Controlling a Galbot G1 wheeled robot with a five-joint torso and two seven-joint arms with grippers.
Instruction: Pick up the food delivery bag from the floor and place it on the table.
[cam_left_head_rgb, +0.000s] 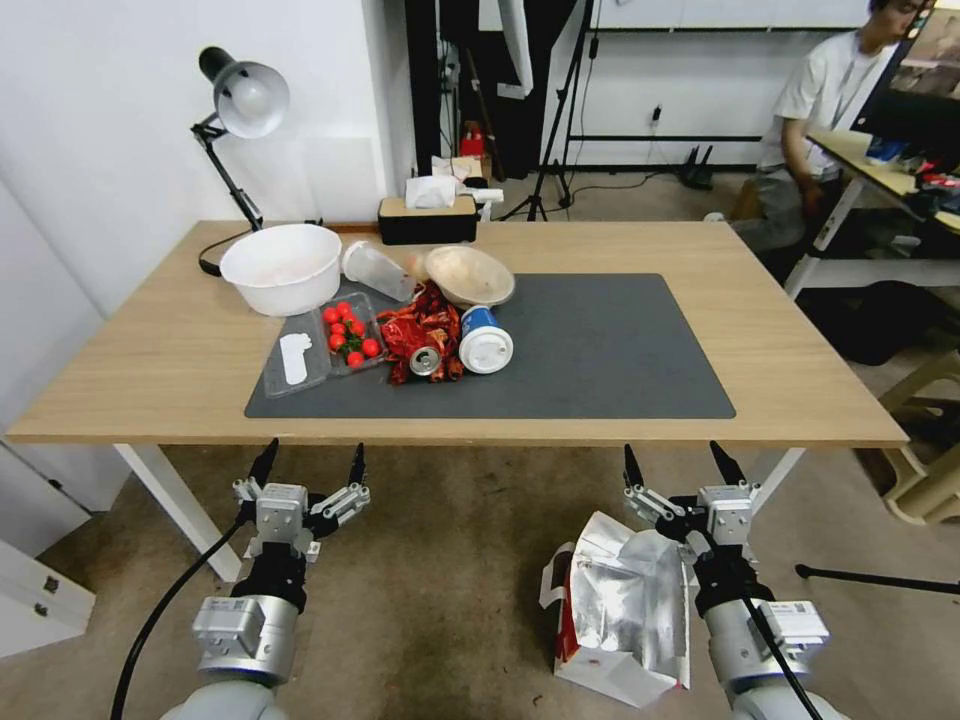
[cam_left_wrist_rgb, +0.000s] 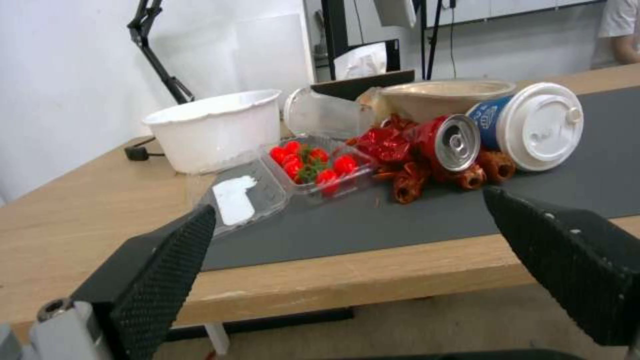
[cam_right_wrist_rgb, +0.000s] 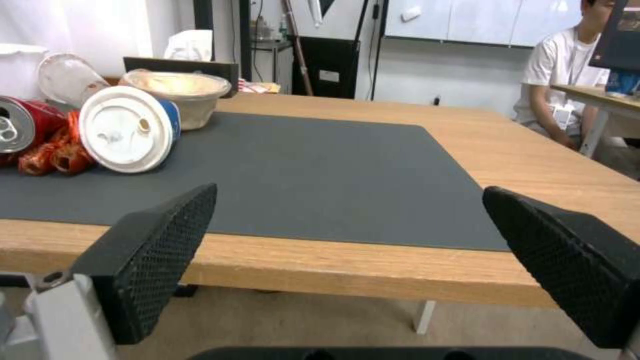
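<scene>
Nearest the head camera, the food delivery bag (cam_left_head_rgb: 622, 610) is seen on the floor (cam_left_head_rgb: 440, 560), at the right, short of the table's near edge. Its long axis runs near to far, a white side panel nearest and the foil-lined mouth open upward; a red side panel shows along its left. Just beside and partly over its right side the right gripper (cam_left_head_rgb: 680, 464) is held, fingers spread wide and pointing at the table edge, nothing between them. The left gripper (cam_left_head_rgb: 309, 462) is held well apart to the left, over bare floor, likewise spread wide and empty. On the table's dark grey mat (cam_left_head_rgb: 600, 350), toward the left, a pile of red crayfish shells, a drink can (cam_left_head_rgb: 425, 361) and a lidded paper cup (cam_left_head_rgb: 484, 342) are clustered, with a clear box of tomatoes (cam_left_head_rgb: 345, 335) and a white bowl (cam_left_head_rgb: 282, 268) farther left.
</scene>
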